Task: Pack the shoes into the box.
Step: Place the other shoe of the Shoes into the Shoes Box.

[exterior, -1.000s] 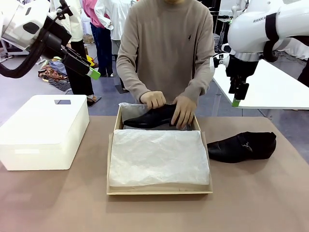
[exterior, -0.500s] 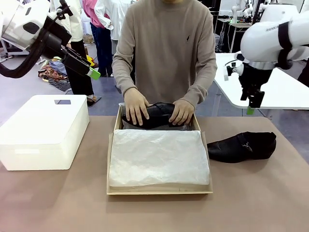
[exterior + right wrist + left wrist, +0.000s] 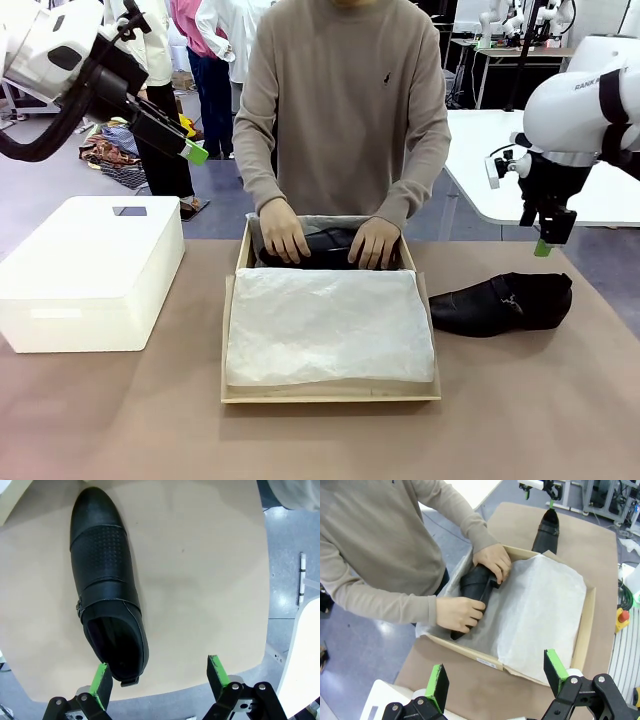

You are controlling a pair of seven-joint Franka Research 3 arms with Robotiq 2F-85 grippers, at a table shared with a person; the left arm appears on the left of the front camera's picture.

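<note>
One black shoe (image 3: pixel 318 245) lies at the far end of the brown cardboard box (image 3: pixel 330 393), pressed down by both of the person's hands (image 3: pixel 283 232); in the left wrist view that shoe (image 3: pixel 472 587) rests against the white tissue paper (image 3: pixel 535 605). The other black shoe (image 3: pixel 502 303) lies on the table to the right of the box, toe toward it. My right gripper (image 3: pixel 544 244) hangs open above that shoe's heel end; its wrist view looks straight down on the shoe (image 3: pixel 106 587). High at the far left, my left gripper (image 3: pixel 192 152) is open and holds nothing.
A large white plastic bin (image 3: pixel 90 270) with its lid on stands at the table's left. A white table (image 3: pixel 560 180) sits behind on the right. People stand in the background at left. The brown tabletop (image 3: pixel 520 410) in front is bare.
My right gripper has swung right and down, ending over the loose shoe. The person lowered the first shoe deeper into the box's far end. The left arm has not moved.
</note>
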